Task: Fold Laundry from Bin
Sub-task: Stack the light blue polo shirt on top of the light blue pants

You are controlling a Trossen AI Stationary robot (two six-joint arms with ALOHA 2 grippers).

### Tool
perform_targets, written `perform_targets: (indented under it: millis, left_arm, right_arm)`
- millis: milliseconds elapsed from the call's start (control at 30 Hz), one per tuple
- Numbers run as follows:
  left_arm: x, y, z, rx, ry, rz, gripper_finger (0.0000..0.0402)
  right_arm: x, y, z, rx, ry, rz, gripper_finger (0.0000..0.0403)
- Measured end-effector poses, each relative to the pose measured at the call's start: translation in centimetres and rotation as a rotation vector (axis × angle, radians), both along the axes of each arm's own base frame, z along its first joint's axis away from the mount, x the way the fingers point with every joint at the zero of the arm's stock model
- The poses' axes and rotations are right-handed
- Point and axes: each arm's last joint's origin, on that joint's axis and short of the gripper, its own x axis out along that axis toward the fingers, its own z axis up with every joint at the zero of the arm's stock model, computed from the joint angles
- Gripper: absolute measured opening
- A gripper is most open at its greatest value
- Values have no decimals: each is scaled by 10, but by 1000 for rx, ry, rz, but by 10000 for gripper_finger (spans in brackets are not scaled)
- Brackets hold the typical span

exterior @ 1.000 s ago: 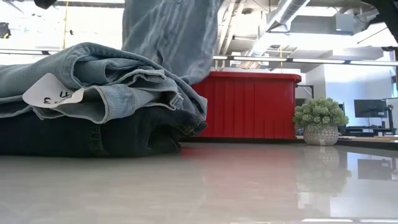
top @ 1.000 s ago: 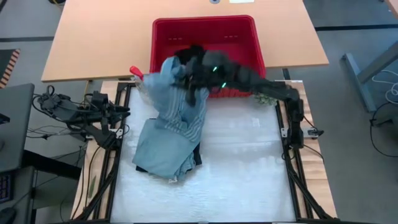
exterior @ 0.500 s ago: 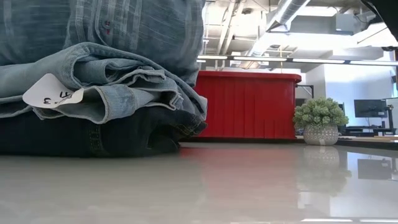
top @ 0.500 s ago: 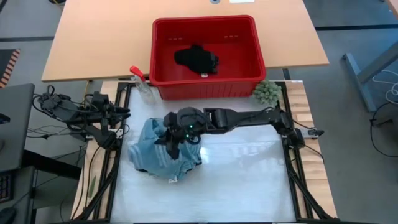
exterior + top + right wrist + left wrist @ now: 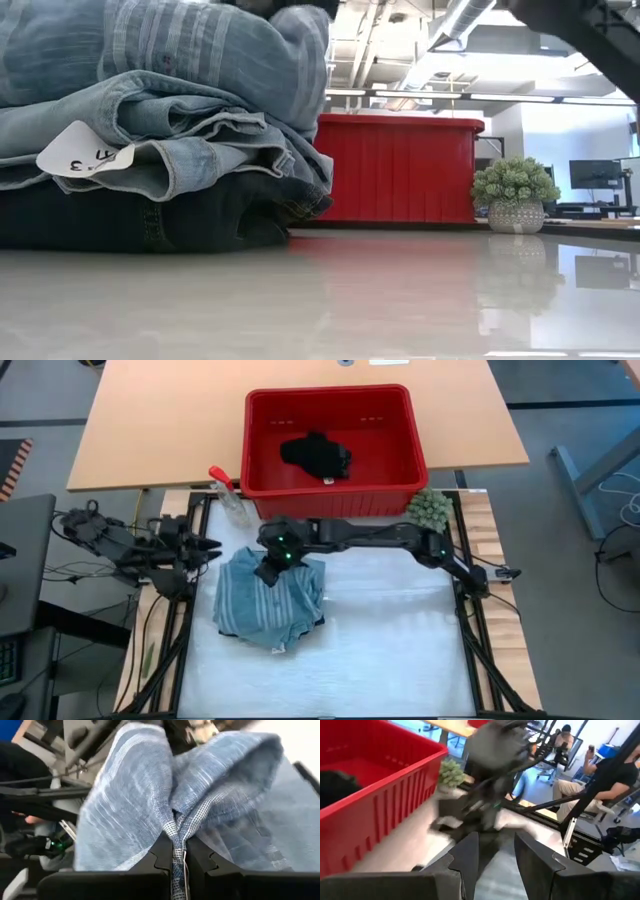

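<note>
At the left centre of the high view, the striped shirt [image 5: 270, 592] now lies bunched on top of the stack of folded garments, where a second ago it hung stretched from the bin down to the pile, and half a second ago it was just being lowered onto it. The right gripper [image 5: 268, 572] sits at the upper edge of that heap, and the right wrist view shows its fingers clenched on a pinch of the shirt's blue-white cloth [image 5: 177, 827]. In the low view the shirt [image 5: 200, 45] rests over the light denim jeans [image 5: 170, 140], which lie on a dark navy piece [image 5: 150, 220]. The red bin [image 5: 330, 445] stands in the upper centre of the high view, with only a small black piece [image 5: 315, 452] left inside. The left gripper [image 5: 205, 547] waits at the table's left edge, its fingers [image 5: 470, 857] parted on nothing. The shirt is out and on the mat, but it looks crumpled, so spreading and folding are probably still ahead.
</note>
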Motion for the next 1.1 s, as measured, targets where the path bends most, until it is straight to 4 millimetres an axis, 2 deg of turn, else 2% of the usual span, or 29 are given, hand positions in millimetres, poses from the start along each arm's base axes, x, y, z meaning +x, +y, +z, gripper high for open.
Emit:
perform_targets:
  millis: [133, 267, 433, 500, 567, 667, 767, 867, 933, 1000, 1100]
  left_arm:
    - [35, -19, -10, 91, 119, 2, 114]
    - [67, -35, -46, 133, 311, 83, 114]
    - [82, -34, -91, 77, 522, 254, 114]
    - [87, -33, -100, 70, 557, 272, 114]
    - [89, -31, -106, 66, 586, 277, 114]
    - [93, -29, -114, 63, 629, 287, 114]
    - [94, -27, -114, 71, 638, 294, 114]
    - [96, -24, -114, 82, 640, 299, 114]
    - [97, -21, -114, 82, 641, 309, 114]
    - [97, -19, -114, 77, 642, 319, 114]
    - [97, -17, -114, 70, 642, 331, 114]
  right_arm:
    - [4, -21, -22, -4, 63, 0, 47]
    - [2, -38, -24, -57, 68, -14, 47]
    - [-1, -49, -24, -90, 64, 4, 47]
    - [-1, -49, -24, -102, 58, 25, 51]
    - [-1, -49, -24, -160, 43, 66, 83]
    - [-7, -56, -15, -217, 21, 108, 156]
    - [-23, -72, 14, -210, -22, 84, 218]
    - [-45, -82, 42, -231, -23, 64, 250]
    - [-55, -76, 55, -286, -25, 88, 254]
    - [-62, -59, 65, -318, -13, 125, 252]
    - [-62, -30, 65, -332, 25, 139, 242]
